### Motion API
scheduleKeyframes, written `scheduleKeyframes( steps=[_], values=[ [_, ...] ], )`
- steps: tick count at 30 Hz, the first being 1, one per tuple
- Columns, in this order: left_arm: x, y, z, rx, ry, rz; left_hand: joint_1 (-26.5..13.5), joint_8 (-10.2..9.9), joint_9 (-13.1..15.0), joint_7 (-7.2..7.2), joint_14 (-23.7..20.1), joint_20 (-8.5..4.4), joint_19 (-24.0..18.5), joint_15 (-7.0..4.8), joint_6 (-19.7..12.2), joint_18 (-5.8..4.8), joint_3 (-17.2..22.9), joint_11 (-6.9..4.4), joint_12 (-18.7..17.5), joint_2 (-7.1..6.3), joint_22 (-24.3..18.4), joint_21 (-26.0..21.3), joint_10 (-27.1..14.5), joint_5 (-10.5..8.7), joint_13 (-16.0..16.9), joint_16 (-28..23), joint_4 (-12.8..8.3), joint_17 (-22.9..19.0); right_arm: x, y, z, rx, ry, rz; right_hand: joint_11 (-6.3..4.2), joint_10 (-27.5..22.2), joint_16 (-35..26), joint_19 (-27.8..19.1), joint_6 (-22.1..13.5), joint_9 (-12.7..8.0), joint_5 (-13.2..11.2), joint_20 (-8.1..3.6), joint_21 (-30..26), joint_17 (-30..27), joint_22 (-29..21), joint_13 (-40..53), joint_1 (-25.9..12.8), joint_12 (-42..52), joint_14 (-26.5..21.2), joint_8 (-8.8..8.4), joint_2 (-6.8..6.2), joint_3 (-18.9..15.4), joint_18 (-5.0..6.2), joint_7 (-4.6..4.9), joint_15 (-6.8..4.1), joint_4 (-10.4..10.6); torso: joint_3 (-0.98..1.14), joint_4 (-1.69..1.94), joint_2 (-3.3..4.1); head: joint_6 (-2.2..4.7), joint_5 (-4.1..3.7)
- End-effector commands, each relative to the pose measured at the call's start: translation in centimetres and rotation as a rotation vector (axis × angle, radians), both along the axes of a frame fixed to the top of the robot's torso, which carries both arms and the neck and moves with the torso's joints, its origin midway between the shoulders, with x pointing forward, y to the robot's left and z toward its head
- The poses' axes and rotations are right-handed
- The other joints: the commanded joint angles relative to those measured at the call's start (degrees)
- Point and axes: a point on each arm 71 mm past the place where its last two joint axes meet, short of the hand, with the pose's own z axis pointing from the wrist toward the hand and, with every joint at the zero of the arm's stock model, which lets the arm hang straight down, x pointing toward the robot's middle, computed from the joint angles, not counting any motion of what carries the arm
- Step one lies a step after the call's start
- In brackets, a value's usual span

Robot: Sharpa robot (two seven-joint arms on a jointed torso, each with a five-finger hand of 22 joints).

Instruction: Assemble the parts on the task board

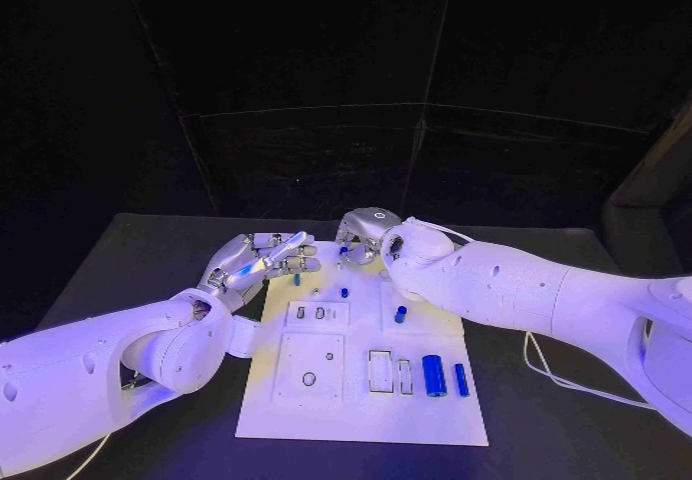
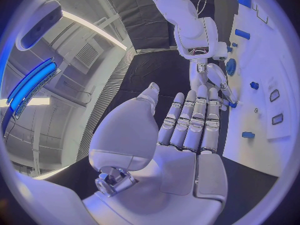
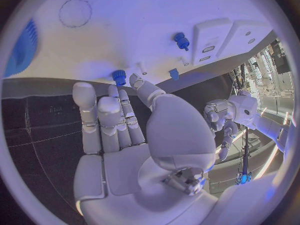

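The white task board point(image 1: 361, 405) lies in the middle of the black table. Blue parts lie on it: two long ones point(image 1: 434, 375) point(image 1: 460, 378) near its right side, a short one point(image 1: 400, 314) further back, and small ones point(image 1: 345, 293) close to the far edge. My left hand point(image 1: 267, 258) hovers at the board's far left corner; its fingers point(image 2: 197, 120) are stretched side by side and hold nothing. My right hand point(image 1: 364, 240) is at the far edge, fingers point(image 3: 103, 117) bent, tips close to a small blue part point(image 3: 119, 76). I cannot tell whether they touch it.
White raised blocks with slots point(image 1: 317, 313) and a plate with an oval hole point(image 1: 309, 378) sit on the board's left half; rectangular recesses point(image 1: 381, 370) lie mid-board. A cable point(image 1: 555, 375) runs on the table to the right. Bare black tabletop point(image 1: 144, 250) surrounds the board.
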Motion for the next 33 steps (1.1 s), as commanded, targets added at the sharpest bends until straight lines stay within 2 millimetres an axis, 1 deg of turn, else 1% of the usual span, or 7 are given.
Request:
scheduleKeyframes(
  steps=[1,11,17,22,26,27,33],
  values=[
    [0.0,-0.1,0.1,-0.009,0.001,-0.015,-0.1,-0.3,-0.1,1.9,0.1,0.01,0.2,0.2,0.1,0.26,-0.1,0.14,-0.3,0.5,-0.1,-0.2,-0.1,0.33,-0.1,-0.4,-0.3,0.0,0.0,-0.1,0.2,-0.005,-0.004,0.002,0.03,-0.3,-0.1,-0.5,-0.5,0.0,0.3,0.06,-0.2,-0.1,-0.1,0.0,0.0,-0.2,-0.3,-0.02,-0.25,-0.3,-0.08,0.0,0.28,0.0,0.0,-0.03,0.01,0.04,0.0],
    [0.3,0.6,0.0,-0.004,-0.004,0.001,-0.1,-0.4,-0.1,1.93,0.0,0.03,0.2,0.23,0.0,0.25,-0.1,0.18,-0.4,0.56,-0.1,-0.2,-0.2,0.33,-0.1,-0.5,-0.5,-0.1,-0.7,-5.0,2.7,0.156,-0.015,-0.082,-0.29,2.5,1.7,0.8,0.5,0.3,1.2,-0.06,1.2,2.2,2.0,0.4,-0.1,1.3,0.4,0.44,-0.38,-1.9,-0.46,0.13,0.06,1.6,0.06,-0.41,-0.04,0.45,0.21],
    [0.6,1.0,0.0,-0.001,-0.007,0.01,-0.1,-0.4,-0.1,1.92,0.0,0.04,0.2,0.24,0.0,0.25,-0.1,0.18,-0.4,0.56,-0.1,-0.2,-0.2,0.33,-0.1,-0.5,-0.5,-0.1,-1.4,-9.2,4.1,0.179,0.055,-0.152,-2.56,12.3,5.7,3.4,1.8,0.4,3.3,-1.19,4.0,7.7,6.5,2.7,-0.2,6.2,1.7,0.75,-1.67,-4.0,-1.18,-1.33,-1.51,2.7,0.06,-0.82,-0.19,0.6,-0.38],
    [0.7,1.0,-0.1,0.0,-0.008,0.013,0.0,-0.4,-0.1,1.9,0.0,0.04,0.2,0.24,0.0,0.25,-0.1,0.17,-0.4,0.6,-0.1,-0.3,-0.2,0.33,-0.1,-0.5,-0.6,-0.1,-1.6,-12.2,4.0,0.152,0.137,-0.225,-3.99,19.2,8.8,6.3,0.1,0.2,3.5,-2.68,7.2,12.0,11.9,7.9,-1.9,12.5,2.5,0.24,-4.01,-9.5,-2.24,-2.55,-2.86,5.4,0.1,-0.99,-0.14,0.44,-0.48],
    [0.8,1.0,-0.2,0.001,-0.007,0.013,0.0,-0.4,-0.1,1.9,0.0,0.04,0.2,0.24,0.0,0.26,0.0,0.17,-0.4,0.61,-0.1,-0.3,-0.2,0.33,-0.1,-0.5,-0.6,-0.1,-1.6,-13.6,3.7,0.147,0.189,-0.27,-3.41,13.4,12.6,7.4,-3.4,0.5,5.9,-2.69,9.7,16.6,15.5,26.4,3.1,28.8,2.6,0.93,-2.19,-21.1,-2.95,-3.08,-2.12,10.6,0.15,-0.92,-0.16,0.48,-0.68],
    [0.8,1.0,-0.2,0.002,-0.007,0.013,0.0,-0.4,-0.1,1.9,0.0,0.04,0.2,0.24,0.0,0.26,0.0,0.17,-0.4,0.61,-0.1,-0.3,-0.2,0.33,-0.1,-0.5,-0.6,-0.1,-1.5,-13.8,3.6,0.145,0.196,-0.276,-3.46,13.4,13.0,7.5,-3.7,0.4,5.5,-2.67,9.9,17.3,16.0,30.3,3.2,32.4,2.6,0.84,-1.52,-21.9,-2.86,-2.04,-2.35,11.6,0.16,-0.94,-0.16,0.47,-0.66],
    [0.8,0.9,-0.3,0.003,-0.005,0.011,0.0,-0.4,-0.1,1.9,0.0,0.04,0.2,0.24,0.0,0.26,0.0,0.17,-0.4,0.61,-0.1,-0.3,-0.2,0.33,-0.1,-0.5,-0.6,-0.1,-1.3,-13.9,3.4,0.134,0.217,-0.285,-2.96,12.4,14.8,8.1,-4.8,0.3,5.9,-2.06,11.1,20.1,17.9,42.4,5.9,43.3,3.0,0.74,-1.07,-25.5,-3.19,-1.57,-2.04,14.6,0.22,-0.87,-0.08,0.51,-0.87]
  ],
)
